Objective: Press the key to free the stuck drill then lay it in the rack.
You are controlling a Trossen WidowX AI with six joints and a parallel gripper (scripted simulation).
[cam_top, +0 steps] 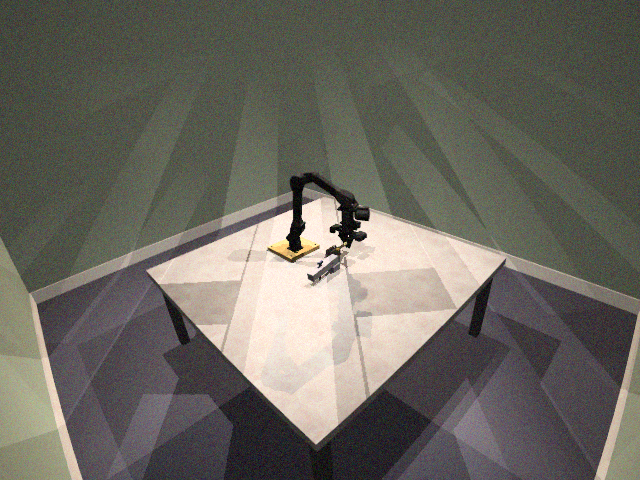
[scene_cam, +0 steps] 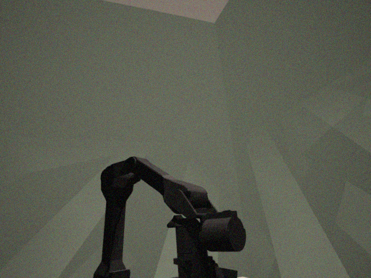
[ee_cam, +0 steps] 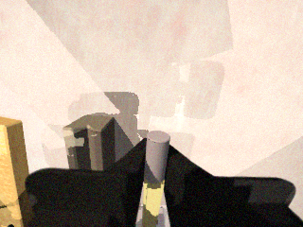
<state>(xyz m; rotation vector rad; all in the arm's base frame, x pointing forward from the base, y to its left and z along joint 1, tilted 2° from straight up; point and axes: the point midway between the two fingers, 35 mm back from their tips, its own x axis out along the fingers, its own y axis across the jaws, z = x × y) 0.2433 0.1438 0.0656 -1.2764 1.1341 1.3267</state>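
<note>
My gripper (ee_cam: 152, 143) (cam_top: 345, 242) is shut on the drill (ee_cam: 157, 144), a slim grey cylinder with a yellow band lower down. It stands up between the black fingers in the wrist view. In the top view the drill (cam_top: 337, 250) shows as a small yellowish piece just under the fingers, at the far end of a long grey fixture (cam_top: 323, 269) lying on the table. A small dark part (cam_top: 319, 263) sits on top of the fixture; I cannot tell whether it is the key. In the wrist view a grey block (ee_cam: 95, 142) stands on the table just left of the fingers.
The arm's yellow base plate (cam_top: 293, 249) (ee_cam: 9, 165) lies close to the left of the fixture. The pale table (cam_top: 320, 361) reaches far toward the camera. The exterior view shows only the dark arm (scene_cam: 179, 194) against a green wall.
</note>
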